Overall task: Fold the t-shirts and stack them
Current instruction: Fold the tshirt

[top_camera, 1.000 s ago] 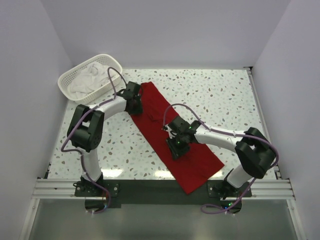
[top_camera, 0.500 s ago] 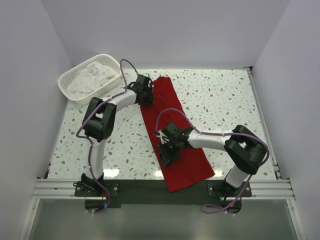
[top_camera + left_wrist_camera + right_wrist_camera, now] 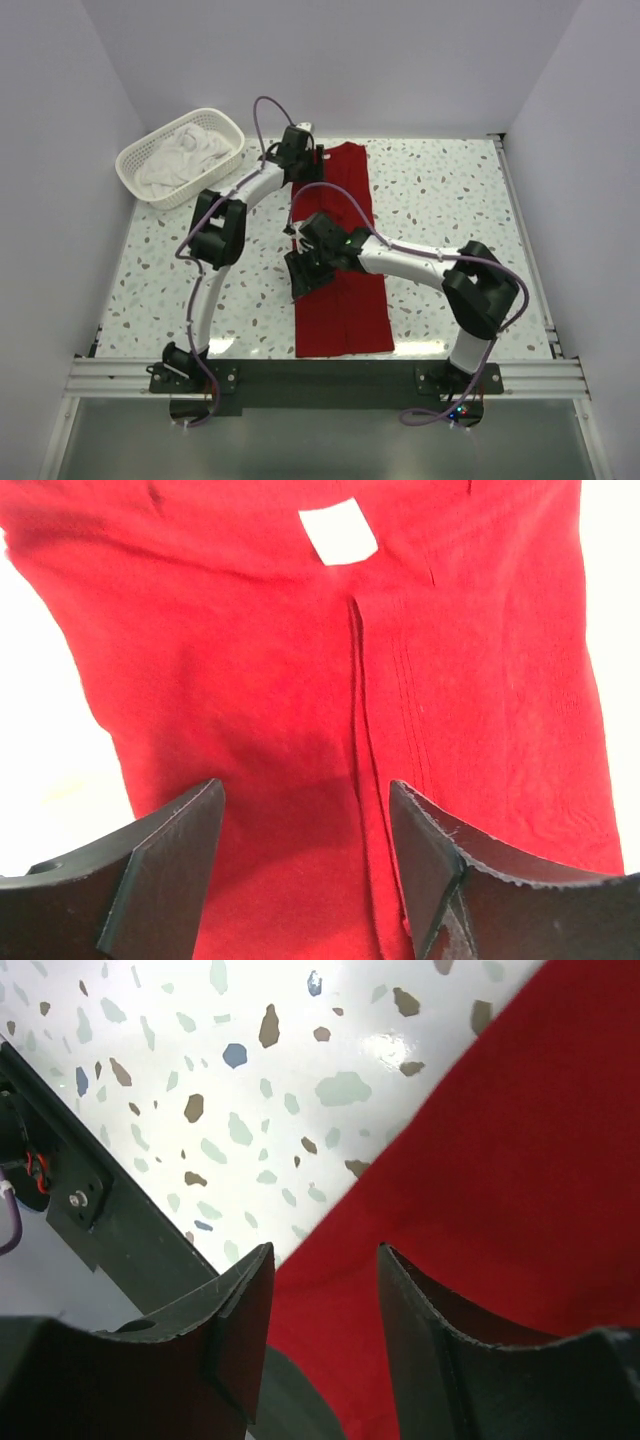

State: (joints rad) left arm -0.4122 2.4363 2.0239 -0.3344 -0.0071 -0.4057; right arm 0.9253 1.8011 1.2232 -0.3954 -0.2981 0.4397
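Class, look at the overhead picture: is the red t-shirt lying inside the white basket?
No, the red t-shirt lies spread on the table, while the basket holds only white cloth.

tabletop (image 3: 450, 200): white, speckled | 1 red t-shirt (image 3: 345, 300): lies flat, folded to a long strip, centre, near edge to far | 1 basket (image 3: 140, 155): far-left corner

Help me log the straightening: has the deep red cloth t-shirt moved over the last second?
Yes. The deep red cloth t-shirt swung from diagonal to straight, its far end shifting right, away from the white plastic lattice basket.
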